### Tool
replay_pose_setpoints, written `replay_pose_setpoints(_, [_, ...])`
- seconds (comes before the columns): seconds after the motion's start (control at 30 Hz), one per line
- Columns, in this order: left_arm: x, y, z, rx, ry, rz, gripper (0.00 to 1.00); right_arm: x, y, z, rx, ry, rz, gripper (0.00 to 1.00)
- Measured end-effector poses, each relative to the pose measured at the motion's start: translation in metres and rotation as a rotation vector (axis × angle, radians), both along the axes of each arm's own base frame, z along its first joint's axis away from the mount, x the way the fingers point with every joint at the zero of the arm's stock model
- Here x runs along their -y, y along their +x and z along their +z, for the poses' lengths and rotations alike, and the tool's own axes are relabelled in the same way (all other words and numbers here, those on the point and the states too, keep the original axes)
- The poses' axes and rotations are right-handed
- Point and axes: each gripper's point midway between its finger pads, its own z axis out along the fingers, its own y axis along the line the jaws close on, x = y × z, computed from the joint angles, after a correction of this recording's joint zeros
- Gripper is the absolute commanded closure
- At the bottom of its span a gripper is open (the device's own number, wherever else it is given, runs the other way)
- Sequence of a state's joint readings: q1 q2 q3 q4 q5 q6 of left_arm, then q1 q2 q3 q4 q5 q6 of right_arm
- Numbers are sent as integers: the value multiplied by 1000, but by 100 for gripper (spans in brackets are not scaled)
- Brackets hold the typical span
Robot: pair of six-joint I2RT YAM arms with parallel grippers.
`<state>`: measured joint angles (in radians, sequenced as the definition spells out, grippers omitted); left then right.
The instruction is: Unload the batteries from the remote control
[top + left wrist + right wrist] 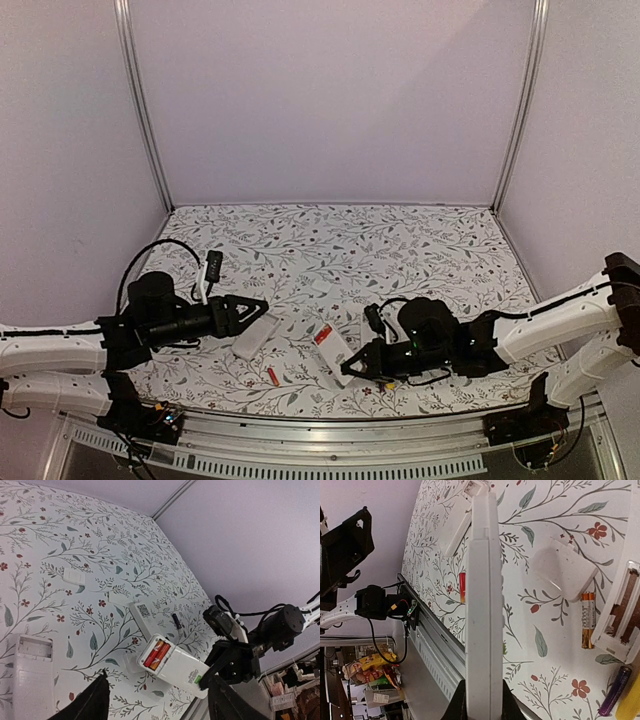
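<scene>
Left arm stretched low, pointing inward; left gripper [256,309] jaws apart, empty. Right arm low, reaching inward; right gripper [350,366] clamped on remote [331,346] edge.

high rear overview, wrist views share remote [181,670]

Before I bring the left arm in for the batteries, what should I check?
1. Right gripper shut on held remote: ok.
2. Batteries exposed in the held remote: ok.
3. Left gripper open: ok.
4. Left gripper lined up on those batteries: not ok, it sits by the other remote.
5. Batteries loose enough to lift out: cannot tell.
</scene>
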<state>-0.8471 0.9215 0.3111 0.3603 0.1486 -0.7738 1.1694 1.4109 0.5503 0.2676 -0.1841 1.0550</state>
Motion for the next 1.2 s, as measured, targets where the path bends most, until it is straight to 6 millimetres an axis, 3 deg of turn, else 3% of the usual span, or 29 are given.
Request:
replay_pose_setpoints(0.2, [-13,-3,5,-22,-35,49,35,-43,12,1,-44,28,-51,100])
replay_pose_setpoints(0.43, [-21,-2,0,-38,-9,90,35,-62,23,-21,-125,4,-144,97])
replay_pose_setpoints(0.6, [-21,-2,-7,-52,11,92,35,-68,25,-37,-173,-27,-186,67])
replay_pose_setpoints(0.73, [-19,-1,-16,-62,45,80,35,-80,30,-31,-164,-53,-229,39])
replay_pose_setpoints(0.9, [-17,3,-14,-21,104,76,34,-90,39,-8,-71,-121,-320,21])
replay_pose_setpoints(1.03, [-17,9,3,43,139,78,27,-79,46,1,5,-204,-399,16])
replay_pose_setpoints(1.2, [-17,14,13,79,163,87,27,-31,47,-4,63,-348,-461,16])
